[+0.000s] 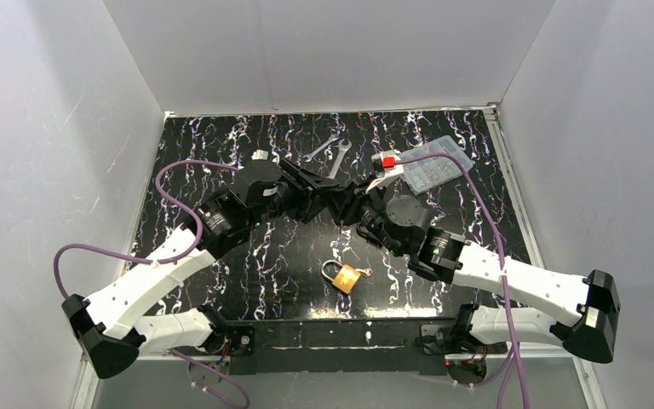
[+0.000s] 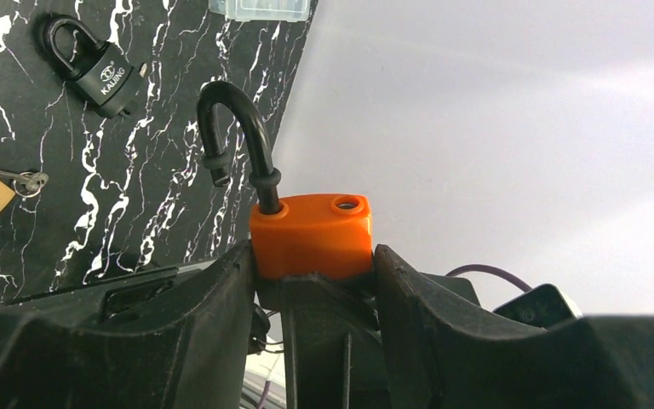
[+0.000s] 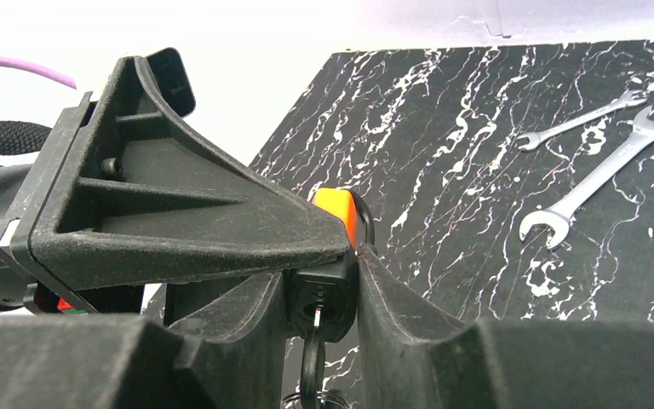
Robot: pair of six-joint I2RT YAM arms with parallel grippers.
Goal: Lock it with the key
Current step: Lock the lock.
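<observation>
An orange padlock (image 2: 311, 234) with a black shackle (image 2: 238, 128) swung open is clamped by its body between my left gripper's (image 2: 311, 256) fingers and held above the table. In the right wrist view the same padlock (image 3: 338, 213) sticks out past the left finger (image 3: 179, 213). Its black lower end (image 3: 319, 294) sits between my right gripper's (image 3: 322, 268) fingers, which touch it on both sides. A key (image 3: 311, 362) is in the keyhole, its black head hanging toward the camera. In the top view both grippers, left (image 1: 328, 192) and right (image 1: 359, 209), meet mid-table and hide the padlock.
A brass padlock (image 1: 345, 277) with keys lies near the front. Two wrenches (image 1: 328, 153) and a clear plastic box (image 1: 433, 166) lie at the back. A black padlock (image 2: 94, 64) lies on the marbled mat.
</observation>
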